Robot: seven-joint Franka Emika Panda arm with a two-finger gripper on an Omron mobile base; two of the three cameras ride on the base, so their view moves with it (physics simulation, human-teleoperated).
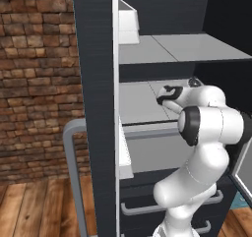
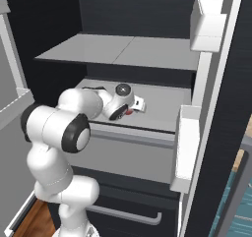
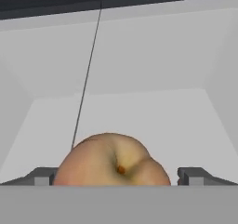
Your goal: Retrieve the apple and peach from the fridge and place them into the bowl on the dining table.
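Now, at the hand view's bottom centre, the tool [image 3: 119, 176] stands wide apart around the peach [image 3: 111, 160] on the fridge [image 1: 93, 83] shelf, poised for grasping.

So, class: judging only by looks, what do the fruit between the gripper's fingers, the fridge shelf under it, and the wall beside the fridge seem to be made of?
Peach: soft, matt orange-pink skin with a crease and stem dimple.
Fridge shelf: smooth pale grey, likely plastic or glass; unclear which.
Wall: rough red-brown brick with mortar lines.
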